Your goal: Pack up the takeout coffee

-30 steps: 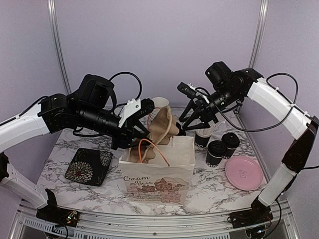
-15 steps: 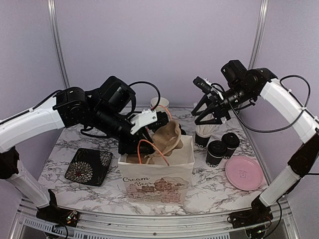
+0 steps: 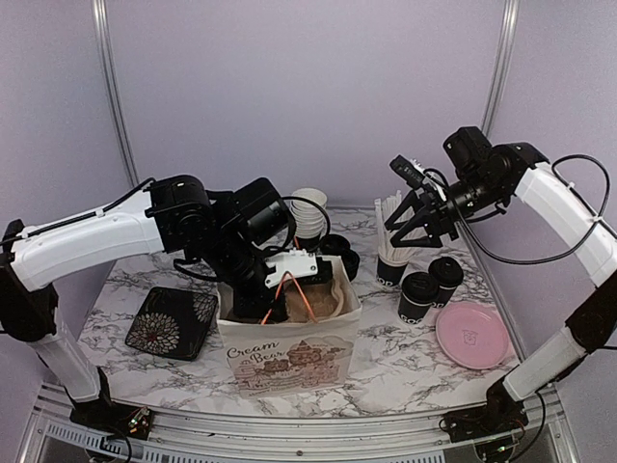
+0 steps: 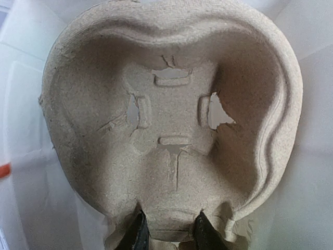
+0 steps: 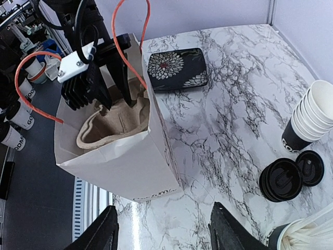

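Two takeout coffee cups (image 3: 417, 294) (image 3: 446, 275), black with black lids, stand right of the white paper bag (image 3: 289, 352). My left gripper (image 3: 278, 301) reaches down into the bag and is shut on the edge of a brown pulp cup carrier (image 3: 323, 301). In the left wrist view the carrier (image 4: 171, 120) fills the frame, with my gripper (image 4: 170, 235) pinching its near rim. My right gripper (image 3: 413, 220) hangs open and empty in the air above the straw cup (image 3: 390, 258). In the right wrist view it (image 5: 165, 232) is spread wide above bare marble beside the bag (image 5: 119, 156).
A black floral plate (image 3: 174, 321) lies left of the bag, and a pink plate (image 3: 471, 335) lies at the right front. A stack of white-lined cups (image 3: 308, 212) and loose black lids (image 3: 342, 256) stand behind the bag. The right wrist view shows the lids (image 5: 289, 177).
My left gripper has carried the pulp carrier down from above the bag into it. My right gripper has drawn back to the right, away from the bag.
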You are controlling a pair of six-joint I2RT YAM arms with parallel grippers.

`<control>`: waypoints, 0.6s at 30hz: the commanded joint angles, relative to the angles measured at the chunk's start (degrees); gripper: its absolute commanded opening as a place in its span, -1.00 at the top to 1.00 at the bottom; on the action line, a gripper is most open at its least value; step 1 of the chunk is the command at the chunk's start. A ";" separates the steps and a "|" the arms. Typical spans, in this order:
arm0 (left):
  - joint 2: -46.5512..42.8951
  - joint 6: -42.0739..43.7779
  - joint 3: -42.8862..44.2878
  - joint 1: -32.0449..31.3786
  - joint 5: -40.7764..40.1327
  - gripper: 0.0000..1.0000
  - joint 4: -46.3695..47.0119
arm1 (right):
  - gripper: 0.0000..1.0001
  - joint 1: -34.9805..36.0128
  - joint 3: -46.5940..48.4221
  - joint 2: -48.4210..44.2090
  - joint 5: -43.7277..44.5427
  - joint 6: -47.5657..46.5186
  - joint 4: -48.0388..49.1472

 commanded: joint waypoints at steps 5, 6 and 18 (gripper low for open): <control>6.23 -1.64 4.18 -0.29 -4.45 0.40 -7.73 | -0.16 -0.24 -2.06 -0.86 -1.20 -0.48 1.87; 6.89 -2.04 4.49 -0.33 -4.62 0.40 -7.97 | -0.16 -0.24 -2.42 -0.86 -1.27 -0.55 1.96; 13.36 -5.62 4.62 -0.35 -6.55 0.22 -8.41 | -0.16 -0.24 -5.22 -0.18 -1.80 -1.23 3.13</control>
